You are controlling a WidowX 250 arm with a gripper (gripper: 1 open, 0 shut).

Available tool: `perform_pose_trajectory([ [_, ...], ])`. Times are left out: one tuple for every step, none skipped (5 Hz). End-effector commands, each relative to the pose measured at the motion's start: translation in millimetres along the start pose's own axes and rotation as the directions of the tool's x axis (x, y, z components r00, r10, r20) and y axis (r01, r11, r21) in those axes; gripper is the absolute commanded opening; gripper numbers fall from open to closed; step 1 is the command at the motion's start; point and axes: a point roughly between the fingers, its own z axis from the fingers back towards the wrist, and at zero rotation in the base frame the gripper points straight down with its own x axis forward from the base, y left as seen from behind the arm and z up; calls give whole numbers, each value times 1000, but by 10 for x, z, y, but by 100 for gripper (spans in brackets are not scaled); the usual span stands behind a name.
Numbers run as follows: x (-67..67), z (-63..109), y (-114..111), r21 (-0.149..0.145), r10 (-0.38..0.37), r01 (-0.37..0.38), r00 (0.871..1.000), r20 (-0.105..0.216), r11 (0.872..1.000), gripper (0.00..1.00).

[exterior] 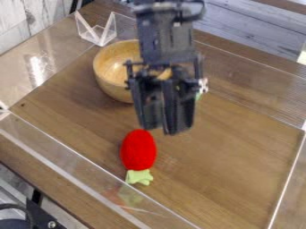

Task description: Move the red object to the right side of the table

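Where the clear plastic wall (pixel 72 159) runs along the near edge of the table (pixel 239 170), the red object (pixel 140 149) lies on the wood close to that wall, its pale green leafy stub (pixel 141 177) pointing toward the camera. Nothing touches it; it rests free on the tabletop, which suggests it has been set down rather than being carried. Whether this spot counts as the right side of the table is hard to judge from this angle.

Just beyond and above it hangs the gripper (pixel 167 125), blurred, its dark fingers (pixel 148 112) spread apart and empty, clear of the toy. Released like this, it looks placed either to retreat or to come down for another grasp.

Behind the arm's dark body sits the wooden bowl (pixel 114 70), partly hidden by it. The green block (pixel 199 85) is almost wholly covered by the gripper, only a sliver showing at its right edge, if that is indeed the block. Farther back stands a small clear stand (pixel 95 29) on the brown wooden table.

No brand, label or writing can be read anywhere.
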Motion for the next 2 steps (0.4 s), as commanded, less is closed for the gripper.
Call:
perform_pose_trajectory([
  [-2,145,-231,49,-15,12,998,53,999,0],
  [39,52,-151,63,-49,46,998,45,997,100],
])
